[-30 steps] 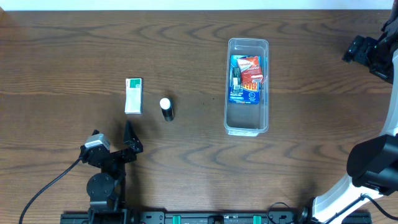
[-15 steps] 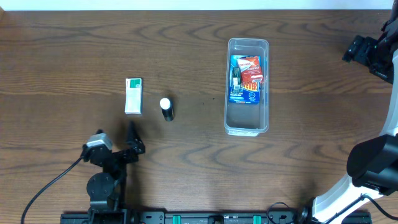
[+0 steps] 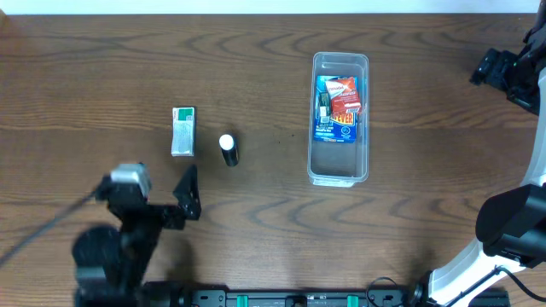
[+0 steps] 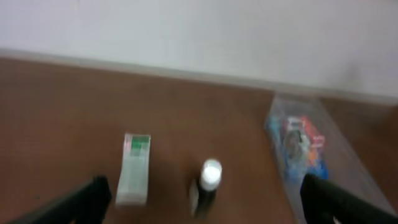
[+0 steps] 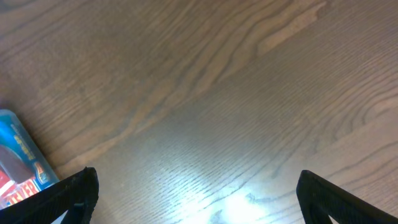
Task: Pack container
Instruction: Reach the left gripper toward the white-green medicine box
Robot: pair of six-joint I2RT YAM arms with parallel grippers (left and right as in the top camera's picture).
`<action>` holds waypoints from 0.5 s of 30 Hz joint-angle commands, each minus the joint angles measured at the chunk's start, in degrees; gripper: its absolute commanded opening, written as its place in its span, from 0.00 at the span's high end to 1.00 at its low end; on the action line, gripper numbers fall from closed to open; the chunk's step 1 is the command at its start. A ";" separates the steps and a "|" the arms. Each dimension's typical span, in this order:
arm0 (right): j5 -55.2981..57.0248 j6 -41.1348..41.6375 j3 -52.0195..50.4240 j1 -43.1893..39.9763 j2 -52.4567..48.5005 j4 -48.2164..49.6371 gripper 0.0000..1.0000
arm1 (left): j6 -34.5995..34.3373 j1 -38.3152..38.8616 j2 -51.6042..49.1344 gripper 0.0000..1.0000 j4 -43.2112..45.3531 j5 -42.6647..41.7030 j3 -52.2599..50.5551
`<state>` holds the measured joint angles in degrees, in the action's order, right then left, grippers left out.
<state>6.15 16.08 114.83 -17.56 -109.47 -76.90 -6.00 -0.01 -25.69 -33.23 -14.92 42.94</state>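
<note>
The clear plastic container [image 3: 339,119] stands right of centre on the wooden table, with a blue packet and a red packet in its far half. It also shows blurred in the left wrist view [image 4: 311,149]. A green-and-white box [image 3: 183,130] and a small black bottle with a white cap [image 3: 229,149] lie left of centre; both show in the left wrist view, the box [image 4: 134,168] and the bottle [image 4: 207,183]. My left gripper [image 3: 186,192] is open and empty, just near of the box and bottle. My right gripper [image 3: 503,75] is at the far right edge, open over bare table [image 5: 199,199].
The right arm's base [image 3: 503,230] stands at the right front. A pale wall [image 4: 199,31] runs behind the table's far edge. A corner of the blue packet [image 5: 18,155] shows at the left of the right wrist view.
The left arm has lifted and swung forward towards the box and bottle, its camera view now blurred with motion. The right arm, the container and the loose items have not moved.
</note>
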 commanded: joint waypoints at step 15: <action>0.28 -0.28 -0.24 -0.11 -0.09 -0.07 0.01 | 0.96 -0.35 -53.75 0.02 -34.82 11.41 47.15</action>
<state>6.09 16.08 114.67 -17.56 -109.47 -76.93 -3.20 -0.01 -73.19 -66.11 -9.58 85.23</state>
